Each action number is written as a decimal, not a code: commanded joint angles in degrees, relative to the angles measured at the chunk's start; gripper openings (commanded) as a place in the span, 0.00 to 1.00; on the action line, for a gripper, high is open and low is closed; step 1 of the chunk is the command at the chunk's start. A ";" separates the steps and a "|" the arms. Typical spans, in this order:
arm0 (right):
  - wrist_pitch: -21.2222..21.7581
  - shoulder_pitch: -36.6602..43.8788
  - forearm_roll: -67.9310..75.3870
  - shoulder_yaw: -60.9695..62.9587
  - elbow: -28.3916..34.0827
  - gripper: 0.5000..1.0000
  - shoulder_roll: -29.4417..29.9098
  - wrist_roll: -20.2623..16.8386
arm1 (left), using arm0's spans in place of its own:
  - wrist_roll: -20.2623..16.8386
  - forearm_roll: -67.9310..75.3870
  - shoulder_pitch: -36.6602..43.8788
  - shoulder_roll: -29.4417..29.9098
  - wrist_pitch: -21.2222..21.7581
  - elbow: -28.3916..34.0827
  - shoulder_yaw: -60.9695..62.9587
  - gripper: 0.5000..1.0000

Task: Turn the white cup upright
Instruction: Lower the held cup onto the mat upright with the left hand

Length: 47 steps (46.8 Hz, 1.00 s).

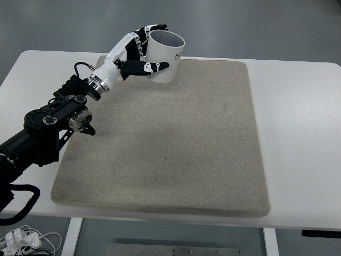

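Note:
A white cup (167, 57) with dark print on its side is held mouth-up in the air over the far edge of the grey mat (176, 144), its open rim facing up and slightly toward me. My left hand (143, 50) is wrapped around the cup's left side, with the thumb (152, 67) across its front and the fingers (152, 29) curled behind its rim. The left arm comes in from the lower left edge. The cup's base is clear of the mat. The right arm is out of view.
The mat lies on a white table (298, 133). White cables (26, 238) lie on the floor at the lower left. A grey floor shows beyond the table's far edge.

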 commanded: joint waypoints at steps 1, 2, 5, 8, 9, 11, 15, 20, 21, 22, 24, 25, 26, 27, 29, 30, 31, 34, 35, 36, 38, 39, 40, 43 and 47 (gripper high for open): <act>0.00 0.00 0.00 -0.02 0.00 0.90 0.00 -0.01 | 0.01 2.98 1.07 -1.05 2.66 -0.11 -0.04 0.17; 0.00 0.00 0.00 -0.02 0.00 0.90 0.00 -0.01 | 0.01 3.15 1.42 -1.31 2.93 -0.11 -0.04 0.17; 0.00 0.00 0.00 -0.02 0.00 0.90 0.00 -0.01 | 0.01 3.24 2.13 -1.75 3.37 -0.11 -0.04 0.19; 0.00 0.00 0.00 -0.02 0.00 0.90 0.00 -0.01 | 0.01 3.33 2.39 -2.11 3.98 -0.11 -0.04 0.20; 0.00 0.00 0.00 -0.02 0.00 0.90 0.00 -0.01 | 0.01 3.42 2.48 -2.37 4.24 -0.03 -0.04 0.20; 0.00 0.00 0.00 -0.02 0.00 0.90 0.00 -0.01 | 0.01 3.42 2.66 -2.63 4.60 -0.03 0.05 0.20; 0.00 0.00 0.00 -0.02 0.00 0.90 0.00 -0.01 | 0.01 3.42 3.27 -2.72 5.13 -0.03 0.05 0.21; 0.00 0.00 0.00 -0.02 0.00 0.90 0.00 -0.01 | 0.01 3.42 3.45 -2.72 5.30 0.06 0.75 0.22; 0.00 0.00 0.00 -0.02 0.00 0.90 0.00 -0.01 | 0.01 3.42 3.45 -2.72 5.39 0.06 1.10 0.23; 0.00 0.00 0.00 -0.02 0.00 0.90 0.00 -0.01 | 0.01 3.42 3.54 -2.72 5.74 0.06 1.45 0.23; 0.00 0.00 0.00 -0.02 0.00 0.90 0.00 -0.01 | 0.01 3.42 3.63 -2.72 6.79 0.06 2.06 0.24; 0.00 0.00 0.00 -0.02 0.00 0.90 0.00 -0.01 | 0.01 3.42 3.63 -2.72 7.40 0.06 2.42 0.26; 0.00 0.00 0.00 -0.02 0.00 0.90 0.00 -0.01 | 0.01 3.42 3.63 -2.72 8.11 0.24 2.94 0.30; 0.00 0.00 0.00 -0.02 0.00 0.90 0.00 -0.01 | 0.01 3.42 3.63 -2.72 8.72 0.32 3.56 0.31; 0.00 0.00 0.00 -0.02 0.00 0.90 0.00 -0.01 | 0.01 3.33 3.63 -2.72 9.52 0.33 4.61 0.32; 0.00 0.00 0.00 -0.02 0.00 0.90 0.00 -0.01 | 0.01 3.24 3.71 -2.72 9.78 0.33 5.14 0.32; 0.00 0.00 0.00 -0.02 0.00 0.90 0.00 -0.01 | 0.01 2.98 3.71 -2.72 9.87 0.33 5.41 0.33; 0.00 0.00 0.00 -0.02 0.00 0.90 0.00 -0.01 | 0.01 2.72 3.98 -2.72 9.96 0.33 5.58 0.38; 0.00 0.00 0.00 -0.02 0.00 0.90 0.00 -0.01 | 0.01 2.72 4.15 -2.81 9.96 0.41 5.67 0.39; 0.00 0.00 0.00 -0.02 0.00 0.90 0.00 -0.01 | 0.01 2.72 4.24 -2.81 9.96 0.41 5.67 0.40; 0.00 0.00 0.00 -0.02 0.00 0.90 0.00 -0.01 | 0.01 2.72 4.33 -2.90 10.05 0.41 5.67 0.43; 0.00 0.00 0.00 -0.02 0.00 0.90 0.00 -0.01 | 0.01 2.63 4.33 -2.98 10.05 0.50 5.67 0.46; 0.00 0.00 0.00 -0.02 0.00 0.90 0.00 -0.01 | 0.01 2.71 4.42 -3.07 10.05 0.59 5.67 0.48; 0.00 0.00 0.00 -0.02 0.00 0.90 0.00 -0.01 | 0.01 2.63 4.42 -3.07 10.05 0.68 5.58 0.66; 0.00 0.00 0.00 -0.01 0.00 0.90 0.00 -0.01 | 0.01 2.54 4.42 -3.16 10.05 1.20 5.67 0.78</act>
